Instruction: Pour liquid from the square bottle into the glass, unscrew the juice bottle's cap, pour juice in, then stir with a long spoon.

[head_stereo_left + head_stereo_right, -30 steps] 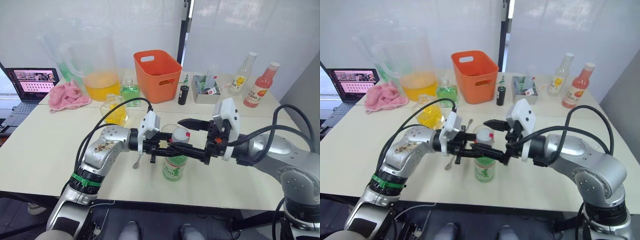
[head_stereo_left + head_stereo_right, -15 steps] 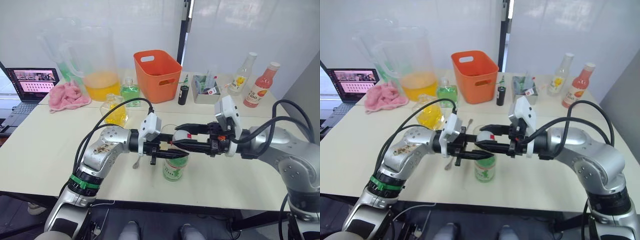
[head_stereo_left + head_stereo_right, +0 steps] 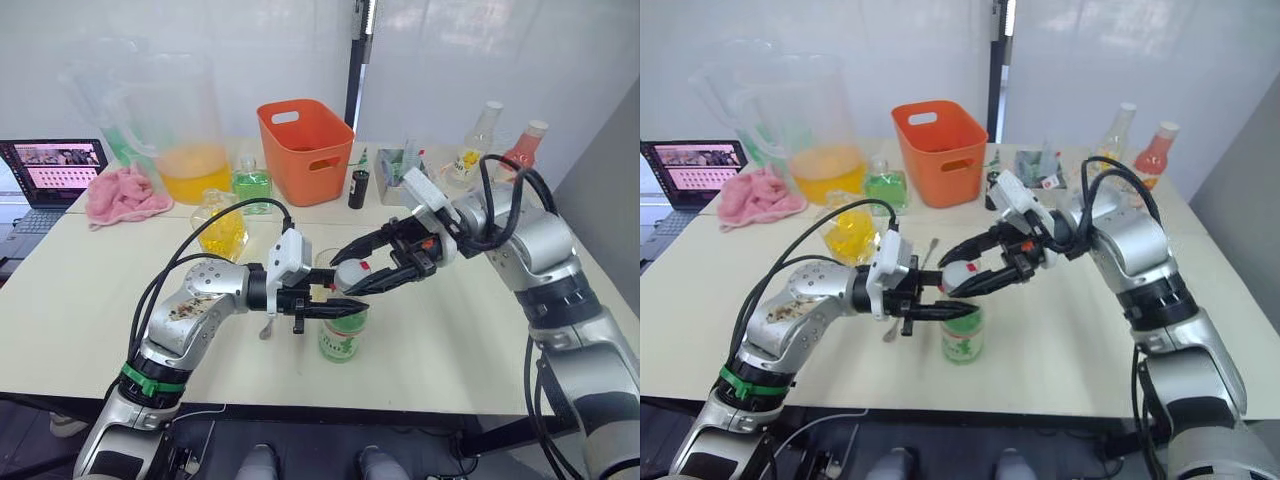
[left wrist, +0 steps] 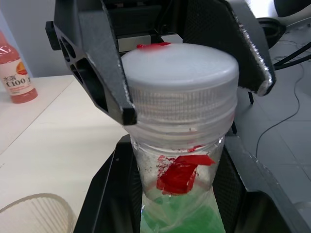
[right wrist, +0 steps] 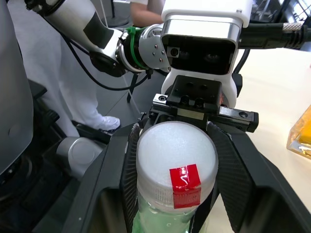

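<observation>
While standing upright near the desk front, the juice bottle is gripped at the neck by the left tool; right tool closed around its white cap, marked with red tape. One green-and-white label, writing unreadable. One glass just behind.

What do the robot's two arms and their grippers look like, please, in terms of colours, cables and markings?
Both arms are silver-grey metal with black joints and loose black cables looping alongside. Each wrist carries a white boxy camera housing. The left gripper and the right gripper each have two black fingers. The left arm has a green ring near the elbow and brownish scuffs on its forearm shell.
</observation>
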`<state>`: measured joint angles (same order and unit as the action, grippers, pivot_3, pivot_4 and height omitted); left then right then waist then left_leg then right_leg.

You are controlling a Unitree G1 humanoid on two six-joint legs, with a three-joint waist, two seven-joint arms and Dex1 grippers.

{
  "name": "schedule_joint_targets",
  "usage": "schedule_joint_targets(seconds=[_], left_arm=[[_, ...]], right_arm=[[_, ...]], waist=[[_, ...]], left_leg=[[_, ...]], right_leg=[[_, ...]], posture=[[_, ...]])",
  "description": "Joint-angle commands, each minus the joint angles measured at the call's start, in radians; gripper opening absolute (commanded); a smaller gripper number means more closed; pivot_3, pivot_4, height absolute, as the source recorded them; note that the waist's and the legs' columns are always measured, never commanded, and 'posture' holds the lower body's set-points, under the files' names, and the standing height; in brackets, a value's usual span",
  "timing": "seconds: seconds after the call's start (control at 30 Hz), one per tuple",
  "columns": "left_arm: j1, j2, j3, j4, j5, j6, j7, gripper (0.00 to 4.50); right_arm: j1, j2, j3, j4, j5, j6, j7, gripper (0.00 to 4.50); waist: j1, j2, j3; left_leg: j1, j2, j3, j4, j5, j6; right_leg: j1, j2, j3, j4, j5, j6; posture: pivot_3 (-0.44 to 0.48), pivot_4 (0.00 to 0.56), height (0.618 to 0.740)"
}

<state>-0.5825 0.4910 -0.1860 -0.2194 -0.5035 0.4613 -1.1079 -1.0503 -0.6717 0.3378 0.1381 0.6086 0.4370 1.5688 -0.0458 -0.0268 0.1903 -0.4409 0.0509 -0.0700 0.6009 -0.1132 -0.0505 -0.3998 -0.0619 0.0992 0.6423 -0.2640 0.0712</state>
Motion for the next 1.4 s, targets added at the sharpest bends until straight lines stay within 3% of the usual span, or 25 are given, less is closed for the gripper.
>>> schedule_joint_targets(seconds=[0.03,0.13,0.27,0.57,0.93,1.23,1.4], left_arm=[[0.009,0.02,-0.022,0.026,0.037,0.024,0.014,1.38],[0.007,0.019,-0.023,0.026,0.037,0.024,0.014,1.36],[0.011,0.018,-0.027,0.017,0.033,0.026,0.017,1.36],[-0.01,0.001,-0.036,0.028,0.009,0.045,0.0,1.36],[-0.039,-0.021,-0.05,0.09,0.025,0.013,-0.035,1.36],[-0.051,-0.036,-0.059,0.116,0.036,-0.004,-0.046,1.36],[-0.051,-0.035,-0.061,0.117,0.039,-0.006,-0.045,1.36]], right_arm=[[-0.054,-0.018,0.004,0.014,0.039,-0.024,0.046,3.43],[-0.031,-0.027,-0.059,-0.022,0.052,-0.011,0.046,4.49],[0.039,-0.067,-0.146,-0.101,0.079,0.039,0.008,4.5],[0.309,-0.146,-0.385,-0.428,0.214,0.247,-0.277,4.5],[0.45,-0.081,-0.417,-0.645,0.193,0.358,-0.687,4.5],[0.48,-0.051,-0.424,-0.712,0.241,0.419,-0.82,4.5],[0.475,-0.036,-0.418,-0.732,0.274,0.438,-0.855,2.98]], waist=[[0.0,0.0,0.0],[0.002,0.0,0.0],[0.008,0.0,0.0],[0.003,0.0,0.0],[0.011,0.0,0.0],[0.017,0.0,0.0],[0.019,0.0,0.0]], left_leg=[[0.0,0.0,0.0,0.0,0.0,0.0],[0.0,0.0,0.0,-0.001,0.0,0.0],[0.0,0.0,0.0,-0.002,0.0,0.0],[0.0,0.0,0.0,-0.002,0.0,0.0],[-0.001,0.0,0.0,-0.002,0.0,0.0],[-0.001,0.0,0.0,-0.002,0.0,0.0],[-0.002,0.0,0.0,-0.002,0.0,0.0]], right_leg=[[0.0,0.0,0.0,0.0,0.0,0.0],[-0.001,0.0,0.0,0.0,0.0,0.001],[-0.001,0.0,0.0,0.0,0.001,0.002],[-0.002,0.0,0.0,0.001,0.0,0.001],[-0.002,0.0,0.0,-0.001,-0.001,-0.001],[-0.001,0.0,0.0,-0.001,-0.001,-0.001],[-0.001,0.0,0.001,-0.002,-0.001,-0.001]], posture=[[0.0,0.15,0.74],[0.0,0.15,0.74],[0.0,0.15,0.74],[0.0,0.15,0.74],[0.0,0.15,0.74],[0.0,0.15,0.74],[0.0,0.15,0.74]])
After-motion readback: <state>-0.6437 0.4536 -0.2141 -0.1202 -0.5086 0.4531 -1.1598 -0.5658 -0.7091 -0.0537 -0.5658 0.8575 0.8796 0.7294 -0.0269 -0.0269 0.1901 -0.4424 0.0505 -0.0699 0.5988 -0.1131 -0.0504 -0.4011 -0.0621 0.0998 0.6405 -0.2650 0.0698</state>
